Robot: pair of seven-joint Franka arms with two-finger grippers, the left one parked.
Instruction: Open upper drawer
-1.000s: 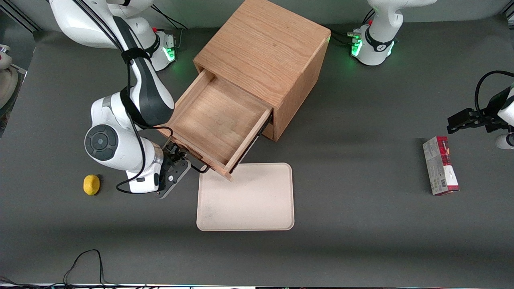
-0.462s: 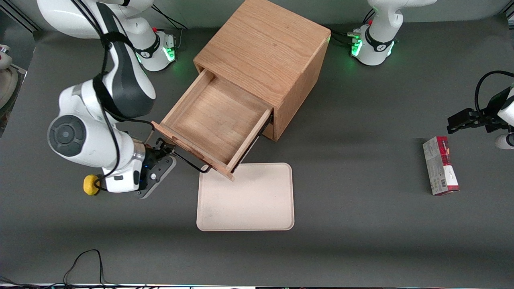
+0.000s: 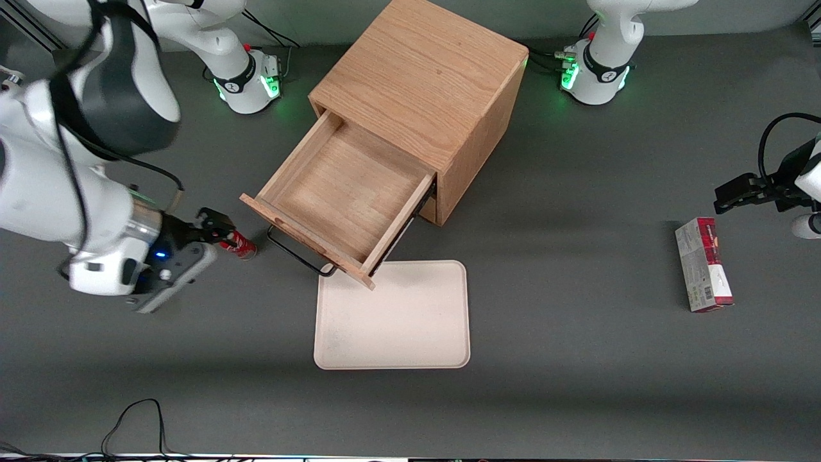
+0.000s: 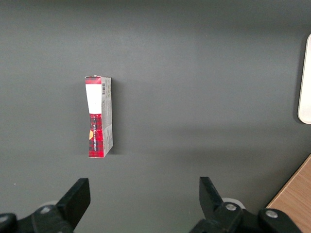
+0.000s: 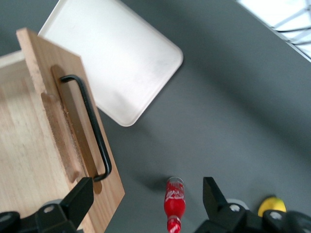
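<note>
Upper drawer [image 3: 346, 199] pulled well out of the cabinet [image 3: 426, 96], black handle [image 3: 298, 251] free, right arm raised over the working end of the counter [image 3: 577, 321], claw [image 3: 215, 226] spread, holding nothing, above a small red bottle [image 3: 238, 244], cream tray [image 3: 392, 316] nearby.

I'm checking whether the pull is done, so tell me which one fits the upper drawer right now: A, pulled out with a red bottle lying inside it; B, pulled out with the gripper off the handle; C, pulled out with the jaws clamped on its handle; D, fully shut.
B: the upper drawer stands pulled out and empty, and the gripper, jaws open, is apart from the black handle, toward the working arm's end of the table.
</note>
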